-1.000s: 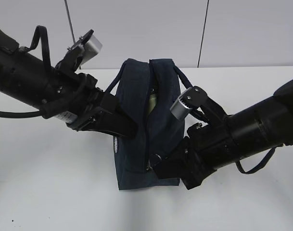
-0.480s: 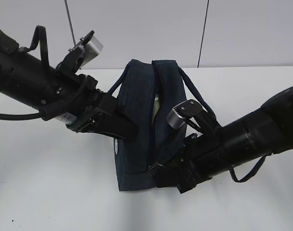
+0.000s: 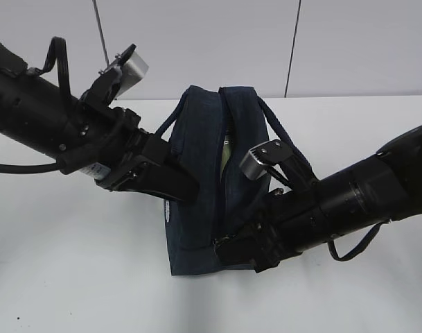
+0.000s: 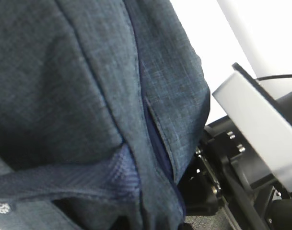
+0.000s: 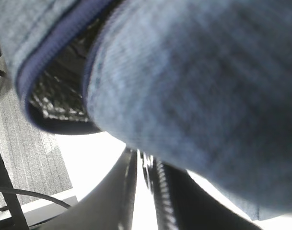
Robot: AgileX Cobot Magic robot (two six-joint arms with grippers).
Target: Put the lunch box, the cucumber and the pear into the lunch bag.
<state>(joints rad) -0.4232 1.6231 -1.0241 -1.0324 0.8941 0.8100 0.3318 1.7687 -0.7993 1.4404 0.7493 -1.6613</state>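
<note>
At the middle of your white table (image 3: 72,277), the lunch bag (image 3: 197,208) stands upright, dark navy, its padded loop handles (image 3: 280,142) rising at the top and draping down both sides. The zipper line runs down the face turned to the exterior camera; the upper stretch gapes slightly and a pale sliver of something shows inside, too small to identify. You cannot confirm the lunch box, the cucumber or the pear from any view; none is visible on the table.

Your left gripper (image 3: 186,189) is pressed against the bag's left flank at mid-height. Its fingertips are dark against dark fabric, and the left wrist view shows mostly cloth, a seam and a handle strap (image 4: 64,184), so whether the jaws are closed on fabric cannot be told.

Your right gripper (image 3: 228,248) sits at the bag's lower right corner, at the bottom end of the zipper. In the right wrist view the fingers (image 5: 131,191) appear nearly together, with a thin, blurred object between them; the view is too blurred to say what it is or whether the jaws are fully closed. The same view shows a short open stretch of zipper with dark, shiny lining (image 5: 57,98) behind it.
</note>
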